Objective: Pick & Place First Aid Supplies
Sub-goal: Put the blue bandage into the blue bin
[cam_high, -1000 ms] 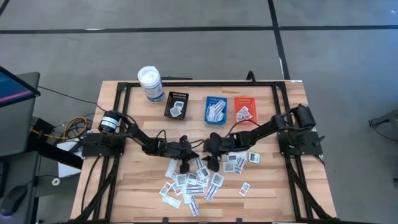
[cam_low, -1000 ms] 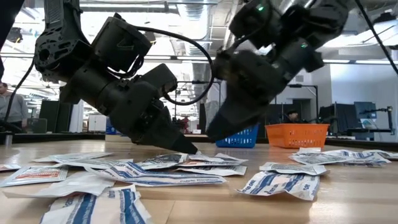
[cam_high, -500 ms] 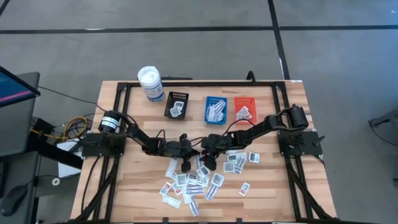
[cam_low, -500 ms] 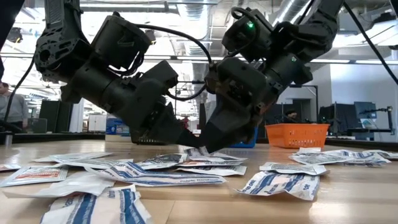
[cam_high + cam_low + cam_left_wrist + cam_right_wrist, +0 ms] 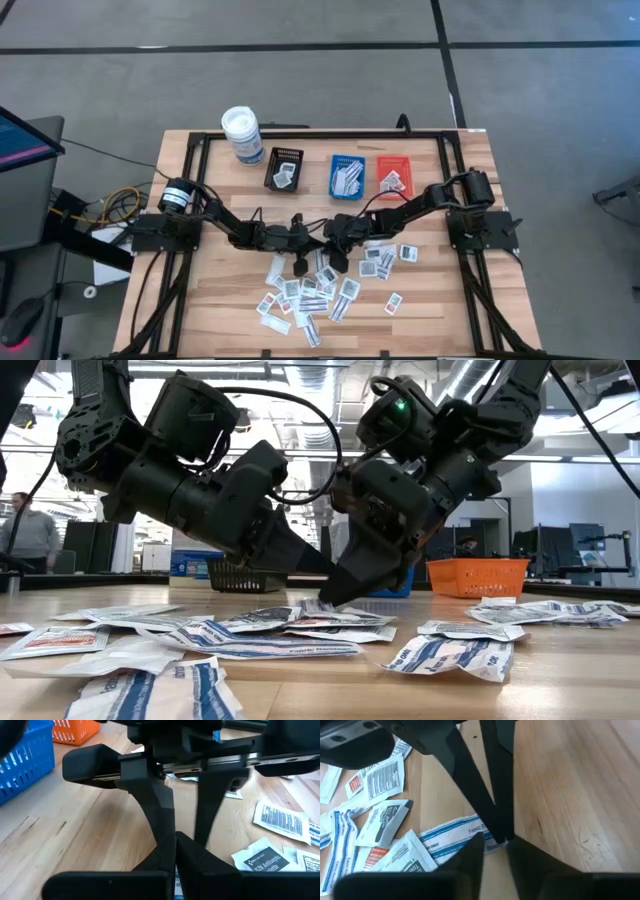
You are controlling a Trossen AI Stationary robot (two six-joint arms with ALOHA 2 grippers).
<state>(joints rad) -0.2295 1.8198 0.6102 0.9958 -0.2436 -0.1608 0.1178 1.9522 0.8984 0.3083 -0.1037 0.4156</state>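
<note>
Both arms have closed in: right gripper jaws pinch a packet (image 5: 452, 834), left gripper jaws slightly parted.

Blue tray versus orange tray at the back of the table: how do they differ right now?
The blue plastic tray sits between the black one and the orange plastic tray, which stands last, on the right arm's side. The blue tray's white packets cover most of its floor; the orange tray's leave much bare. Both are small, rectangular and holding packets.
</note>
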